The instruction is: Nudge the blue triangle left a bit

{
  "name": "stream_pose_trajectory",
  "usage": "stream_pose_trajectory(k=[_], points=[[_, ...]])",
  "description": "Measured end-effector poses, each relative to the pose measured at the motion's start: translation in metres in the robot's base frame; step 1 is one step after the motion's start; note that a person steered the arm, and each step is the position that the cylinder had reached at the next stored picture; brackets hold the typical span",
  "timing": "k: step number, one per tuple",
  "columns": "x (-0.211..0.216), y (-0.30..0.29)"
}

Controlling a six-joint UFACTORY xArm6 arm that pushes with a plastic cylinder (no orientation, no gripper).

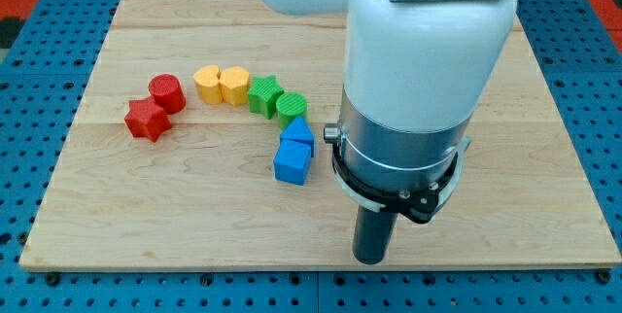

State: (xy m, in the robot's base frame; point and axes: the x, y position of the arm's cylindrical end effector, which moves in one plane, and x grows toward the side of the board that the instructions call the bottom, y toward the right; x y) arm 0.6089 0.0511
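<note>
The blue triangle (pixel 297 133) lies near the board's middle, touching a blue cube (pixel 292 161) just below it. My tip (pixel 370 258) rests on the board toward the view's bottom, to the right of and below both blue blocks, well apart from them. The white arm body covers the board's upper right part.
A green cylinder (pixel 291 107) and green star (pixel 263 94) sit just above the triangle. A yellow heart (pixel 233 86) and yellow hexagon (pixel 208 84) lie further left. A red cylinder (pixel 167 92) and red star (pixel 147 120) are at the left. The wooden board (pixel 117 206) ends near the view's bottom.
</note>
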Motion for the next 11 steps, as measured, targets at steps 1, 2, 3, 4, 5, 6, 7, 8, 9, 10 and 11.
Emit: stream_pose_trajectory(k=[1,2,3,4,5,6,7,8,9,10,11], points=[[0.0,0.0],[-0.013,0.0],[-0.052,0.0],[-0.089,0.008],[-0.156,0.016],[-0.161,-0.02],[-0.206,-0.021],[-0.195,-0.042],[-0.143,-0.032],[-0.136,-0.056],[-0.151,-0.067]])
